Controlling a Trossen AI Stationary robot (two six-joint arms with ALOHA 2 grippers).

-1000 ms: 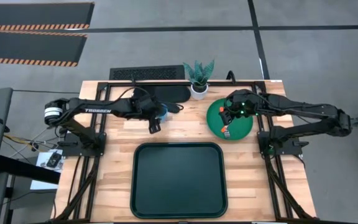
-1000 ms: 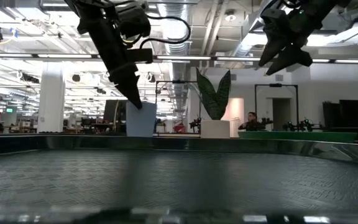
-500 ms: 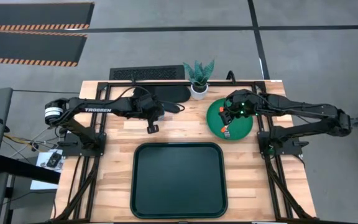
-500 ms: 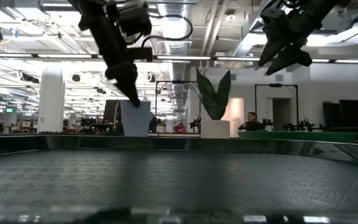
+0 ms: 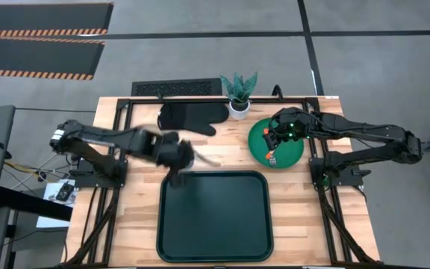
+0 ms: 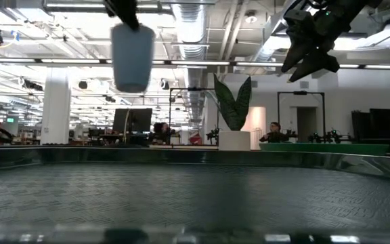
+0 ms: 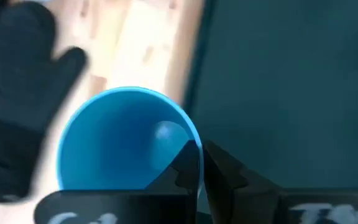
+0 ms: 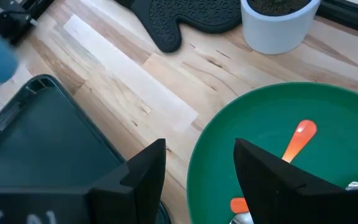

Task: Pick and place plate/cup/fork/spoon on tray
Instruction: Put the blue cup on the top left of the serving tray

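The blue cup [image 7: 126,143] is in my left gripper [image 7: 199,165], lifted high above the table in the low view [image 6: 133,57], by the far left corner of the dark green tray [image 5: 215,217]. My right gripper [image 8: 199,149] is open and empty over the round green plate [image 8: 328,106], which lies on the table right of the tray's far edge [image 5: 258,143]. Two orange-handled utensils [image 8: 299,140] lie on the plate; which is the fork and which the spoon I cannot tell. My left gripper holds the cup's wall at the rim [image 7: 193,149], one finger inside the cup and one outside. The fingers come from above, pointing down. The cup hangs upright, mouth up, lifted clear of the table and tray.
A black oven mitt [image 5: 192,116] lies at the table's far edge, a white plant pot [image 5: 238,107] to its right, next to the plate. The tray's inside shows nothing lying on it.
My left gripper has lifted the cup off the table and carried it up and toward the near edge, from beside the mitt to the tray's far left corner. The cup stays upright. My right gripper has kept still over the plate.
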